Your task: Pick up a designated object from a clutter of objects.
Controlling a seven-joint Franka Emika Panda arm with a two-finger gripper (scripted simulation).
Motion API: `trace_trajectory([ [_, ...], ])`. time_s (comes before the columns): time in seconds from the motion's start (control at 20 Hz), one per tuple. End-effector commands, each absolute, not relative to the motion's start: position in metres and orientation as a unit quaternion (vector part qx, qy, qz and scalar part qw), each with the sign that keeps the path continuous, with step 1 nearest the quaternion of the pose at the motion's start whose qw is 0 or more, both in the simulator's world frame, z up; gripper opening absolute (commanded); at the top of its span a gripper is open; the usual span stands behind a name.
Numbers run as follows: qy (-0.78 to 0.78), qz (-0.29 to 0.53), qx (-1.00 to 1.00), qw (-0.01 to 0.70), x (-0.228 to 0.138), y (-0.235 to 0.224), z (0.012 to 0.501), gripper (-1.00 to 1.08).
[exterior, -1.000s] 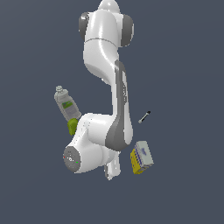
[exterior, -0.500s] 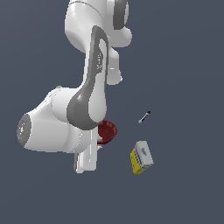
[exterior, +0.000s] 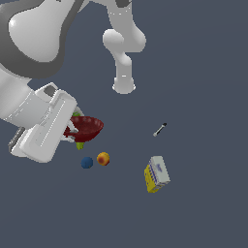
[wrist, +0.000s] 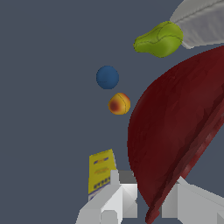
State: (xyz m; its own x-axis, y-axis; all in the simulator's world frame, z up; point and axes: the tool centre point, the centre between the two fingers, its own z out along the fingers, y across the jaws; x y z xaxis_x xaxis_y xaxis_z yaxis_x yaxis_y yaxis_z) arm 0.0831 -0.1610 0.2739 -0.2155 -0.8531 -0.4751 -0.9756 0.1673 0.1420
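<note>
The designated object, a dark red round bowl (exterior: 88, 127), hangs tilted with my gripper (exterior: 73, 130) shut on its rim. In the wrist view the bowl (wrist: 175, 127) fills much of the picture, and its rim sits between the two white fingers (wrist: 114, 192) of the gripper (wrist: 148, 181). The rest of the clutter of objects lies below and around it. A green pear-like fruit (exterior: 79, 145) shows only partly behind the bowl, and it is whole in the wrist view (wrist: 159, 39).
A blue ball (exterior: 86, 162) and an orange ball (exterior: 102, 158) lie side by side. A yellow-white box (exterior: 156, 174) and a small marker (exterior: 160, 130) lie toward the exterior view's right. The arm's base (exterior: 124, 85) stands behind. A white bottle (wrist: 201, 19) shows beside the pear.
The arm has swung toward the exterior view's left and nearer the camera, carrying the bowl left and up. The two balls have come into sight.
</note>
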Motion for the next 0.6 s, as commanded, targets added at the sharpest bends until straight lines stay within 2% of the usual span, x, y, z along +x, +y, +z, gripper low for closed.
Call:
trace_trajectory([
  [0.0, 0.761, 0.193, -0.598, 0.16, 0.072, -0.187, 0.306, -1.0],
  [0.55, 0.79, 0.14, -0.562, 0.203, 0.027, -0.257, 0.396, -1.0],
])
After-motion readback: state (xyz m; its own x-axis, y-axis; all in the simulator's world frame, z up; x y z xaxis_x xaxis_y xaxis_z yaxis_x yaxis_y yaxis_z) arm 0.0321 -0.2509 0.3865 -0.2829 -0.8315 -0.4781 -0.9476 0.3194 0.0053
